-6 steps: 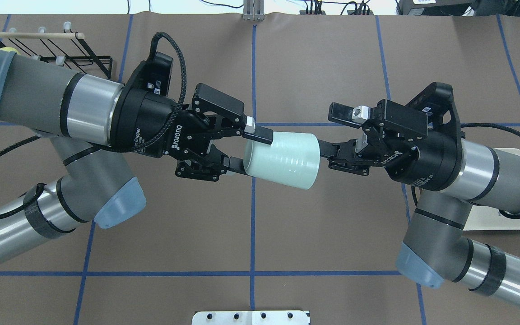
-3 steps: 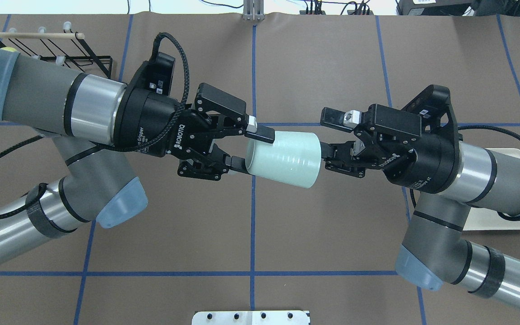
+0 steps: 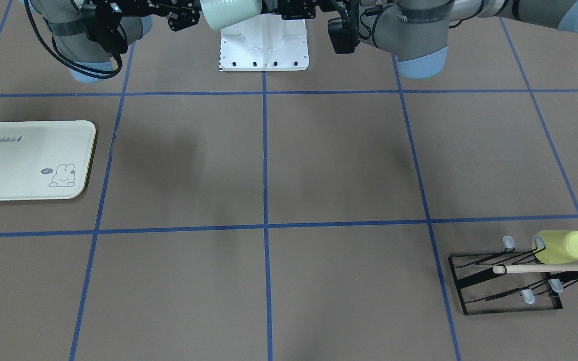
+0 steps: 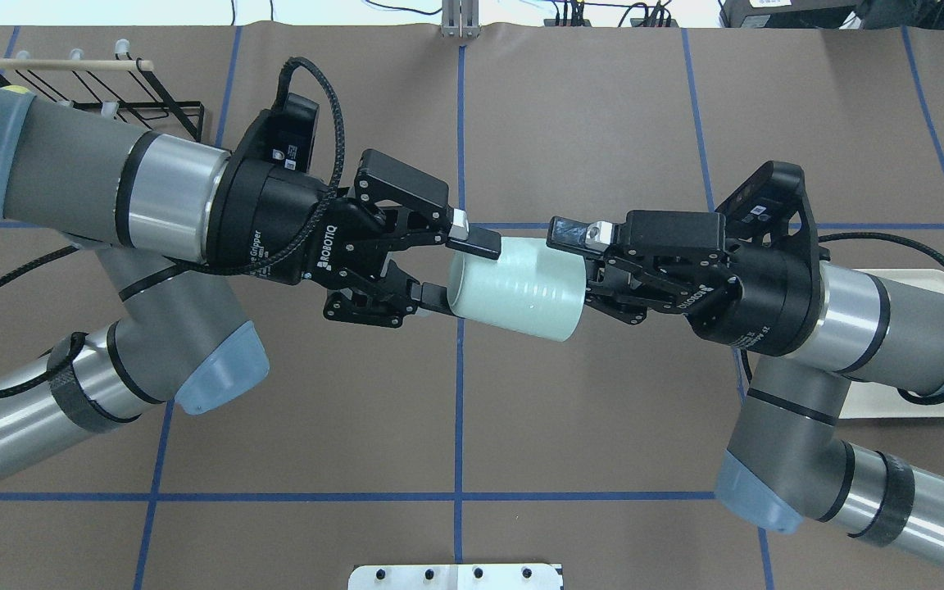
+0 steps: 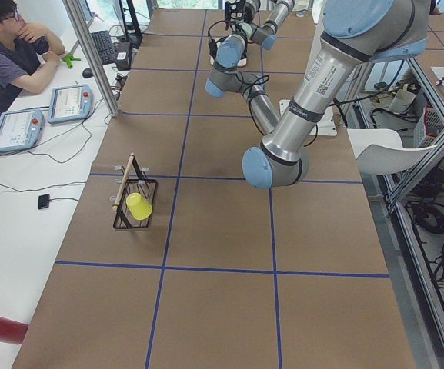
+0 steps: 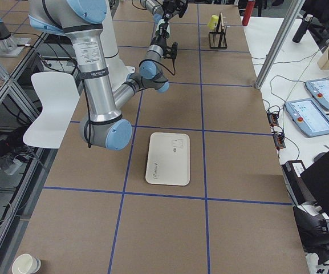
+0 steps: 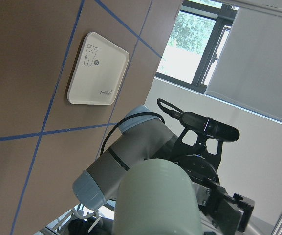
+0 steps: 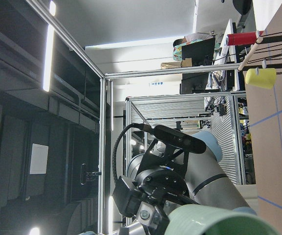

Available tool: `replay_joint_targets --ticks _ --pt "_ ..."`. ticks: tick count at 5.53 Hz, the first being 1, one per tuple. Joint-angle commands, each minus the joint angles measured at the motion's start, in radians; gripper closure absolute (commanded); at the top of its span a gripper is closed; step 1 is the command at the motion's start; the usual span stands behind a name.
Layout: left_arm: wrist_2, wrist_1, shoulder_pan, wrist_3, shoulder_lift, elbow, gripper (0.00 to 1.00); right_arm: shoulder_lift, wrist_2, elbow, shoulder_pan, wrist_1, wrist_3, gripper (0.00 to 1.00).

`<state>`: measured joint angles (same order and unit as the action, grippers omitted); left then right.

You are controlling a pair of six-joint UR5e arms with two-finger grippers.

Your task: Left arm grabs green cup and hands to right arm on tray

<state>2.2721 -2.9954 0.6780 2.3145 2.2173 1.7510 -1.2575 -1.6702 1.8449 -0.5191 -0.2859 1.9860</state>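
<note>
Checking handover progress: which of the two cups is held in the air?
The mint-green cup, gripped by the left gripper; the yellow-green cup sits on the black rack.

The green cup (image 4: pixel 517 287) is smooth, glossy plastic, the table cover (image 4: pixel 603 123) matt brown paper, the left arm (image 4: pixel 5 434) brushed metal, the rack rod (image 3: pixel 550 268) bare wood.
</note>
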Motion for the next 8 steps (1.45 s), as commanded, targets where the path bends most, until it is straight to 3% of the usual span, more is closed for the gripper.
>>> replay_joint_targets --ticks 1,2,6,7,8 --pt "0.0 0.003 0.0 0.003 0.007 0.001 0.97 0.0 -0.003 -0.001 0.001 0.01 -0.001 1.0" --pt "0.0 0.004 0.0 -0.006 0.019 -0.002 0.01 -0.002 -0.006 -0.001 -0.001 0.011 -0.006 1.0" --pt "0.009 0.007 0.014 -0.079 -0.017 -0.018 0.0 -0.055 -0.006 -0.006 -0.063 0.046 0.0 1.0" --pt "0.009 0.009 0.015 -0.08 -0.03 -0.024 0.0 -0.054 -0.07 -0.003 -0.134 0.229 -0.004 1.0" --pt "0.012 0.013 0.014 -0.08 -0.03 -0.025 0.0 -0.028 -0.309 0.002 -0.28 0.475 -0.01 1.0"
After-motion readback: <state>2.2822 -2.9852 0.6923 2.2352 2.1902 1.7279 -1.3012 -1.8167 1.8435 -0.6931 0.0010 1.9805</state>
